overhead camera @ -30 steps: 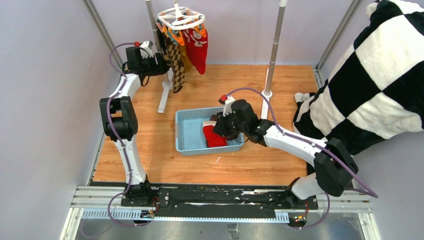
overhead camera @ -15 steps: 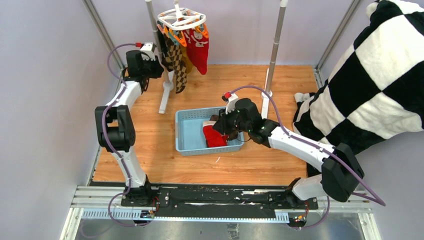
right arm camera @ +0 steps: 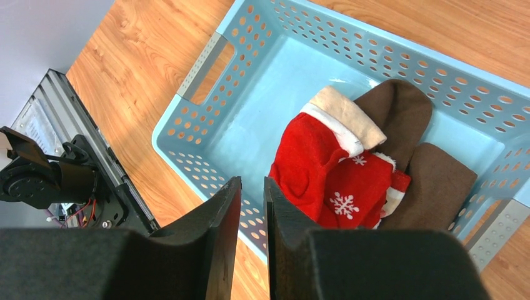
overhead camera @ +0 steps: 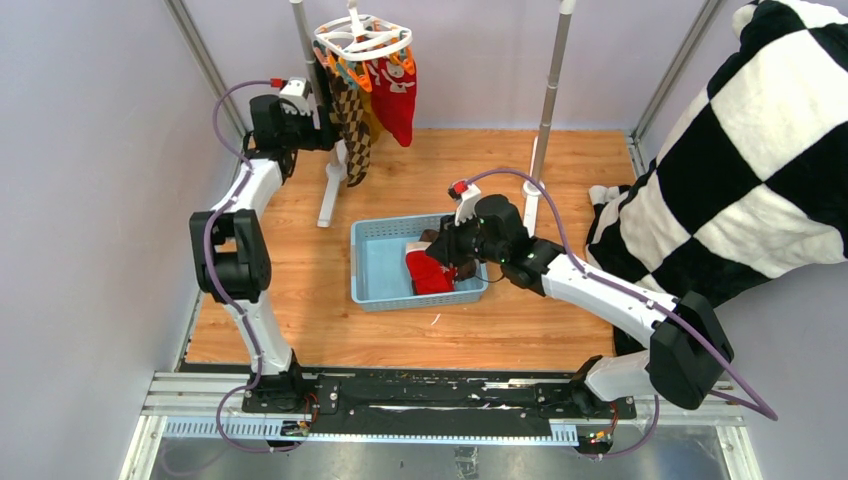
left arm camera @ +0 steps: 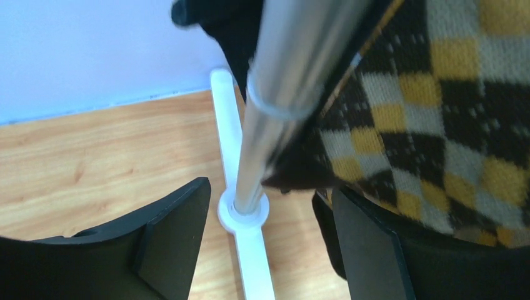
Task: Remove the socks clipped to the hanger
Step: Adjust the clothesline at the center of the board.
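The white round hanger [overhead camera: 362, 40] hangs at the back with socks clipped under it: a red one [overhead camera: 395, 95], a brown-tan argyle one [overhead camera: 352, 125] and a mustard one [overhead camera: 373, 122] behind. My left gripper [overhead camera: 318, 130] [left arm camera: 270, 190] is open beside them, its jaws astride the stand's metal pole [left arm camera: 281, 94]. The argyle sock [left arm camera: 437, 112] hangs beyond its right finger and a dark sock [left arm camera: 219, 19] hangs above. My right gripper [overhead camera: 445, 258] [right arm camera: 252, 184] hovers over the blue basket [right arm camera: 206, 56], jaws a narrow slit apart and empty. A red sock [right arm camera: 325, 169] and brown socks [right arm camera: 400, 112] lie inside.
The grey rail stand's white foot [left arm camera: 247, 262] rests on the wooden floor under my left gripper, and its second pole [overhead camera: 548, 100] rises right of the basket. A big black-and-white checkered blanket [overhead camera: 740, 150] fills the right side. Purple walls close in at left and back.
My left gripper closed, then opened wide again, and shifted slightly toward the pole and hanging socks. The right arm drifted a little to the right above the basket.
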You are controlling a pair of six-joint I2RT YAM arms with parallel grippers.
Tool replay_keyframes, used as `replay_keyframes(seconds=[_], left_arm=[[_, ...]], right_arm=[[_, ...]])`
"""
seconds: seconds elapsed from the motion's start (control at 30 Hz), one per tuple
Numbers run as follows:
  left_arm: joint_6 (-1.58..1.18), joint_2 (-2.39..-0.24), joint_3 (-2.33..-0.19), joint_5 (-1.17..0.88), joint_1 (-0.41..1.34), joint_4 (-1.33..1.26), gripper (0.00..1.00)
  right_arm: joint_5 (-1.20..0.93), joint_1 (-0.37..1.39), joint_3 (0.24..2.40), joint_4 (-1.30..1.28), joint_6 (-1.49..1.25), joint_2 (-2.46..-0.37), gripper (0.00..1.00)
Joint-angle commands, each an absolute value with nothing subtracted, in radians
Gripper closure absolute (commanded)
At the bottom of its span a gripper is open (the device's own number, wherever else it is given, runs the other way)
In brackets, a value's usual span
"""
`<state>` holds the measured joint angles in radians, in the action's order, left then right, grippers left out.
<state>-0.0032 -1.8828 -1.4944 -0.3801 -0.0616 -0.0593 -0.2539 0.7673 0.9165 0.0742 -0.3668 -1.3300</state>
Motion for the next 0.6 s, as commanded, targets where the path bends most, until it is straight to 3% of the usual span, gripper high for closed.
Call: replay_keyframes(seconds=[0.0,0.27,0.43,0.57], left_arm=[[-0.04,-1.979,-1.618,-0.406,-0.053,-0.09,0.22],[-0.055,-2.095,-1.774,-0.373,-0.029,-0.09,0.33],[-0.039,-2.077,-1.761,-0.36,-0.019,-0.092,0.59],[-0.002,-2.02,-1.707,-0.351,-0.017,-0.092,0.71]], right_arm=[[-0.25,0.746,0.9,0.057,-0.364,-1.304,0.75],[-0.272,0.72,0.898,0.057,-0.363,-1.312,0.76],[-0.29,0.701,0.896,0.062,-0.368,-1.317,0.77],[-0.307,0.691,0.89,0.08,-0.378,-1.322,0.77]])
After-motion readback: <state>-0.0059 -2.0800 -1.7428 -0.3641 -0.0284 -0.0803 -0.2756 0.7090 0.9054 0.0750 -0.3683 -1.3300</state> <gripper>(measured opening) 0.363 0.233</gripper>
